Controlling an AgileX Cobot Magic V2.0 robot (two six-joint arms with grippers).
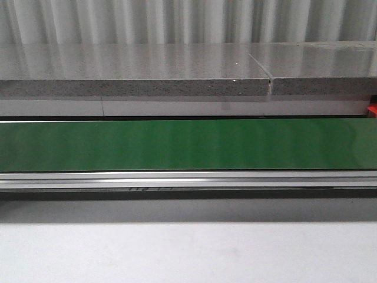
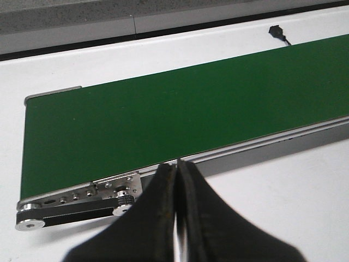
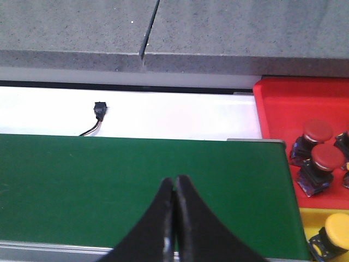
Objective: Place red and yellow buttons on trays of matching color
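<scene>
A red tray (image 3: 283, 103) lies past the end of the green belt (image 3: 136, 180) in the right wrist view, with red buttons (image 3: 318, 131) in it. A second red button (image 3: 326, 157) stands beside the first. A yellow tray (image 3: 322, 215) adjoins it and holds a yellow button (image 3: 339, 229). My right gripper (image 3: 174, 179) is shut and empty above the belt. My left gripper (image 2: 178, 164) is shut and empty over the belt's near rail. The belt (image 2: 163, 120) carries no button. Neither gripper shows in the front view.
The green conveyor (image 1: 188, 144) runs across the front view, with a metal rail (image 1: 188, 180) before it and a grey stone shelf (image 1: 135, 73) behind. A red edge (image 1: 372, 110) shows at the far right. A small black connector (image 3: 100, 109) with a wire lies on the white table; it also shows in the left wrist view (image 2: 277, 31).
</scene>
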